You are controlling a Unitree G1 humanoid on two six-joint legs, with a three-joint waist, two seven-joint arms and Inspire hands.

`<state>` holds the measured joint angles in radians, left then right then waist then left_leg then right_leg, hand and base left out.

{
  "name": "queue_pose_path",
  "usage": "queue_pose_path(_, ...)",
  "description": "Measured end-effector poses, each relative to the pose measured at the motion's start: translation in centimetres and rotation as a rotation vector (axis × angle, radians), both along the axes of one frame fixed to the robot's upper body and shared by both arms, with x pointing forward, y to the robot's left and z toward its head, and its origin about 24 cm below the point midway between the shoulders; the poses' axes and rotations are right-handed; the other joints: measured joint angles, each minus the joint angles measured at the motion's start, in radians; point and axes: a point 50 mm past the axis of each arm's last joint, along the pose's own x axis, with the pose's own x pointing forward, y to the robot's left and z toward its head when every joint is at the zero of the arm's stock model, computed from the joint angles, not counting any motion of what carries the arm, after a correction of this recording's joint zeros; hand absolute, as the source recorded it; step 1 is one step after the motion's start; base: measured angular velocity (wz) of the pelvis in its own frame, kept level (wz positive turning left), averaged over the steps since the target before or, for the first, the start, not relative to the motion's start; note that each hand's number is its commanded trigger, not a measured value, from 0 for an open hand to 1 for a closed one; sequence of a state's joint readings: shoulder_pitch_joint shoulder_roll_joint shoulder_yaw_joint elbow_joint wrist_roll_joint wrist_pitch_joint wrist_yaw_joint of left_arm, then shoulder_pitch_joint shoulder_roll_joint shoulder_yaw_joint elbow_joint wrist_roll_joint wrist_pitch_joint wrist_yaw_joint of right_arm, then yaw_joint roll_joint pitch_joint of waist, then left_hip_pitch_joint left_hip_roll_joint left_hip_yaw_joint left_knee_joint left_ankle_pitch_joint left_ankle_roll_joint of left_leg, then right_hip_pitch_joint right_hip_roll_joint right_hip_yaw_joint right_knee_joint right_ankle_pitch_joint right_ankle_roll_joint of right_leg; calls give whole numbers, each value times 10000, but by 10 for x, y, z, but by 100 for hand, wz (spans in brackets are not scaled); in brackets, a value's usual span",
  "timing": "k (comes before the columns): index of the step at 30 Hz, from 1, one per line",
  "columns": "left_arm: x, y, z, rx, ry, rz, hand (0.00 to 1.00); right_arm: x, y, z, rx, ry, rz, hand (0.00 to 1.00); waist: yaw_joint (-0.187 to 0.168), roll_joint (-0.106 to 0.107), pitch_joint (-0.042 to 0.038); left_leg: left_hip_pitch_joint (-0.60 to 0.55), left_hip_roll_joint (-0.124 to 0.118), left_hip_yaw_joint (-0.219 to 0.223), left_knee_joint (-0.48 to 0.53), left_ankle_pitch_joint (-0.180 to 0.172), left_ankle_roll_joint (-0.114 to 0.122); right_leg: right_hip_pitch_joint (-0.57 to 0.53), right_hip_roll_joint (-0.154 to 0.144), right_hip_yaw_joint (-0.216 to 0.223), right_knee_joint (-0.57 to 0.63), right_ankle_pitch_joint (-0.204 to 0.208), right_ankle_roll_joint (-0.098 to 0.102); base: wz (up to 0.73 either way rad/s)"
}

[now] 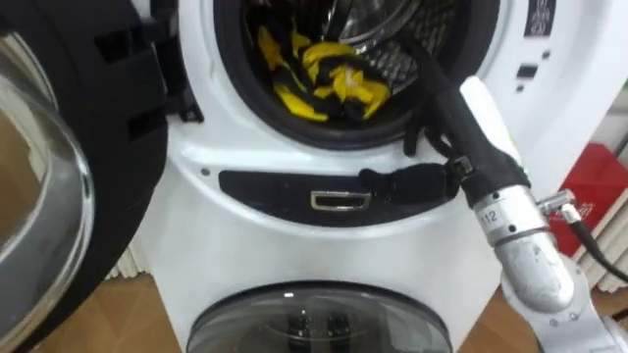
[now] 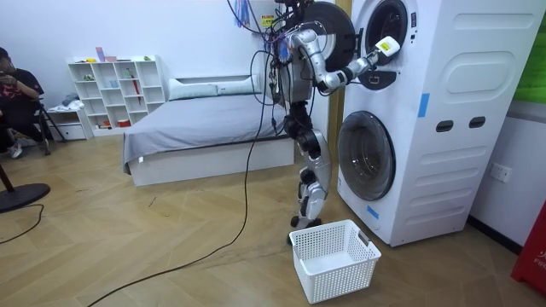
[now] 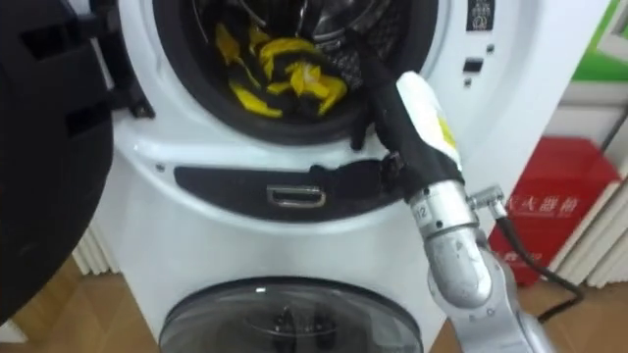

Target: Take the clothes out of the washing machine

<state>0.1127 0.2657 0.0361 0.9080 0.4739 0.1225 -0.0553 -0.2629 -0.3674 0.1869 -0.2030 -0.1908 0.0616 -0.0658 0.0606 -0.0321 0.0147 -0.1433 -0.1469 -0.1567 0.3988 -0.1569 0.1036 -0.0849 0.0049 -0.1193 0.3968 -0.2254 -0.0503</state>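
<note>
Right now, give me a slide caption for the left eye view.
Robot's right hand reaching into the open washing machine drum toward yellow-and-black clothes.

floor [image 2: 128, 247]: pale wood, herringbone, evenly lit
wall [image 2: 171, 34]: white, far side
bed [image 2: 205, 128]: grey cover, against far wall
shelf [image 2: 115, 89]: white, open cubbies with small items, left of bed
person [image 2: 17, 94]: seated, far left
socket [image 2: 500, 173]: low, right wall
red box [image 2: 533, 256]: on floor, near right
</note>
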Motion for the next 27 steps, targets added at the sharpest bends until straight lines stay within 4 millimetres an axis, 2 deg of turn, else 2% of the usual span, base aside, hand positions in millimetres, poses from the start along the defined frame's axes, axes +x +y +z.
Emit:
queue_pose_path(2,-20,8,-2,255,578,29,0,-1,-1,3,676,301,487,0,84,-5,-6,-42,104,-66,-30,-9,-114,65,-190,-727,-171,116,-69,0)
queue_pose_path(4,-30,12,-3,418,937,66,0,-2,-3,7,857,525,784,0,279,-31,-5,-76,185,-103,-95,-3,-171,45,-231,-991,-257,134,-75,0)
queue_pose_path(6,-39,12,-4,491,1196,-21,0,-2,-3,12,910,720,1131,0,390,-67,-40,-105,240,-104,-231,71,-308,-24,-376,-1377,-259,136,-159,-4)
queue_pose_path(7,-42,13,-5,502,1263,-27,0,-2,-2,14,783,789,1284,0,510,-91,-57,-125,328,-92,-340,127,-393,-25,-520,-1851,-319,133,-164,-7)
queue_pose_path(8,-43,13,-4,540,1310,-21,0,-1,-1,15,777,886,1507,0,568,-123,-102,-197,451,-78,-375,149,-459,11,-654,-2439,-405,134,-167,-8)
queue_pose_path(9,-43,14,-4,569,1332,-11,0,-1,0,16,842,963,1668,0,587,-149,-110,-218,503,-81,-379,153,-513,43,-708,-2716,-439,137,-171,-5)
queue_pose_path(11,-39,14,-3,660,1236,-117,0,-2,7,16,900,1278,2302,0,686,-244,-160,-208,678,-117,-394,147,-772,279,-734,-3535,-640,179,-211,5)
queue_pose_path(12,-36,14,-2,699,1138,-216,0,-4,9,17,927,1311,2542,0,694,-267,-174,-205,703,-147,-402,144,-805,352,-721,-3693,-707,166,-233,35)
queue_pose_path(13,-28,13,1,762,849,-409,0,-7,16,22,878,1194,3005,0,733,-321,-180,-202,770,-135,-441,173,-864,443,-717,-3987,-750,93,-346,62)
queue_pose_path(14,-21,11,4,780,574,-538,0,-8,27,32,870,949,3685,0,769,-331,-185,-204,870,49,-424,219,-939,570,-727,-4301,-798,-1,-400,72)
queue_pose_path(15,-19,11,4,782,475,-583,0,-8,32,37,940,835,4022,0,803,-336,-187,-196,975,217,-388,249,-982,637,-718,-4434,-841,-39,-394,83)
queue_pose_path(17,-12,10,7,788,214,-671,0,-8,49,58,1225,487,5368,0,1035,-403,-235,-48,1214,790,-293,271,-1066,871,-688,-4689,-883,-268,-185,65)
queue_pose_path(20,-23,12,5,894,557,-548,0,-16,60,70,1327,275,6610,0,1444,-429,-257,88,1271,883,-352,163,-1042,1323,-571,-4984,-1092,-416,71,36)
queue_pose_path(23,-34,9,2,938,975,-639,0,-24,66,76,1186,83,7335,0,1598,-448,-263,114,1293,914,-394,33,-1012,1454,-509,-5061,-1228,-453,144,15)
queue_pose_path(27,-38,10,2,948,1074,-613,0,-26,67,76,1016,124,7574,0,1603,-410,-252,178,1229,808,-449,-79,-989,1543,-503,-4976,-1218,-522,264,7)
